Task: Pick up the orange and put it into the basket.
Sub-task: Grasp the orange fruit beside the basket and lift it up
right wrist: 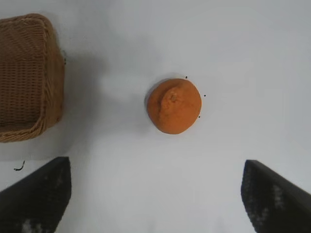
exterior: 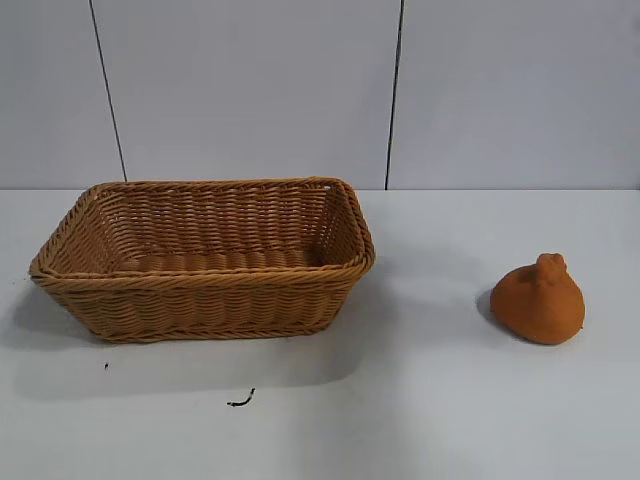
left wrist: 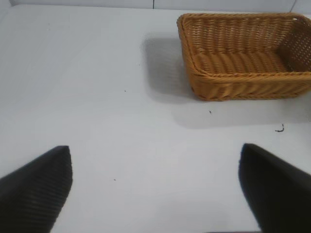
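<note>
Black, ridged, wedge-shaped fingers [left wrist: 39,189] on both grippers.

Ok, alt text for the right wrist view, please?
The orange sits on the white table, ahead of the open right gripper, untouched. The wicker basket stands apart at the frame's edge.

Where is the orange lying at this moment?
In the exterior view the orange lies on the white table at the right, well apart from the basket at the left, and nothing touches it.
</note>
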